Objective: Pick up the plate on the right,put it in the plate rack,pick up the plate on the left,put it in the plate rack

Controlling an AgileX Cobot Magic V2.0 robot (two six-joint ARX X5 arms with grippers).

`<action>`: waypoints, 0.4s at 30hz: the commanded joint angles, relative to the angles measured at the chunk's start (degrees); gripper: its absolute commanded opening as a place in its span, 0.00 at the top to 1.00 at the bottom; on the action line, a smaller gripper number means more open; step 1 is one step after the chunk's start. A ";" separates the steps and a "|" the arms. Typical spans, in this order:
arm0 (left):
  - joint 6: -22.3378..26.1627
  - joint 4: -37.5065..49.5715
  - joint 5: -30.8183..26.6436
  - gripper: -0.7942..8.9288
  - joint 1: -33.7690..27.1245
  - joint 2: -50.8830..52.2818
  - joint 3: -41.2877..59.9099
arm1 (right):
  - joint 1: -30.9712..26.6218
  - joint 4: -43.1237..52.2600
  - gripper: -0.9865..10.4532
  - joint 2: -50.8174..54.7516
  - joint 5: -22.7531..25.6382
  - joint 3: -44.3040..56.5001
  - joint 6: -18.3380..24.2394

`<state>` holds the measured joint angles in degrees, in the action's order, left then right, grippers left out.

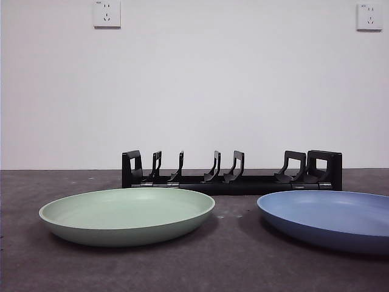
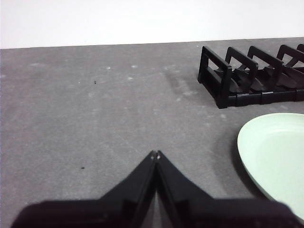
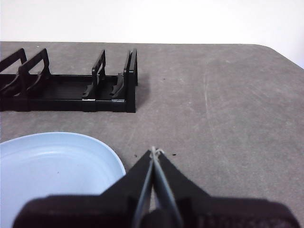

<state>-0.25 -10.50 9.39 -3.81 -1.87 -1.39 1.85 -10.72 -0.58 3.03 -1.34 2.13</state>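
Note:
A pale green plate (image 1: 127, 215) lies flat on the left of the dark table, and a blue plate (image 1: 331, 219) lies flat on the right. Behind them stands the long black plate rack (image 1: 231, 173) with nothing in its slots. My left gripper (image 2: 155, 154) is shut and holds nothing; it hovers over bare table beside the green plate (image 2: 278, 159) and short of the rack's end (image 2: 251, 76). My right gripper (image 3: 154, 152) is shut with nothing in it, just beside the rim of the blue plate (image 3: 52, 171), with the rack (image 3: 71, 85) beyond. Neither arm shows in the front view.
A white wall with two sockets (image 1: 107, 13) rises behind the table. The table's rounded far corner (image 3: 275, 52) shows in the right wrist view.

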 commanded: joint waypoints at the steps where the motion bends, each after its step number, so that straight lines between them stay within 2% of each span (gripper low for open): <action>1: -3.89 0.72 0.02 0.92 -0.13 -0.02 0.63 | 0.00 0.68 0.91 0.09 -0.04 0.52 -0.68; 3: -6.03 0.72 0.04 0.92 -0.13 -0.02 0.63 | 0.00 0.81 0.91 0.09 -0.79 0.52 -1.36; 7: -7.32 0.72 0.46 0.92 -0.13 -0.02 0.63 | 0.00 0.20 0.91 0.07 -2.19 0.52 -4.42; 12: -8.98 0.63 5.16 0.92 -0.13 -0.02 0.11 | 0.00 0.28 0.92 0.04 -2.19 -0.42 -11.72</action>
<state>-7.68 -10.50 13.67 -3.81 -1.87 -1.39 1.85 -10.72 -0.58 1.02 -1.39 -5.65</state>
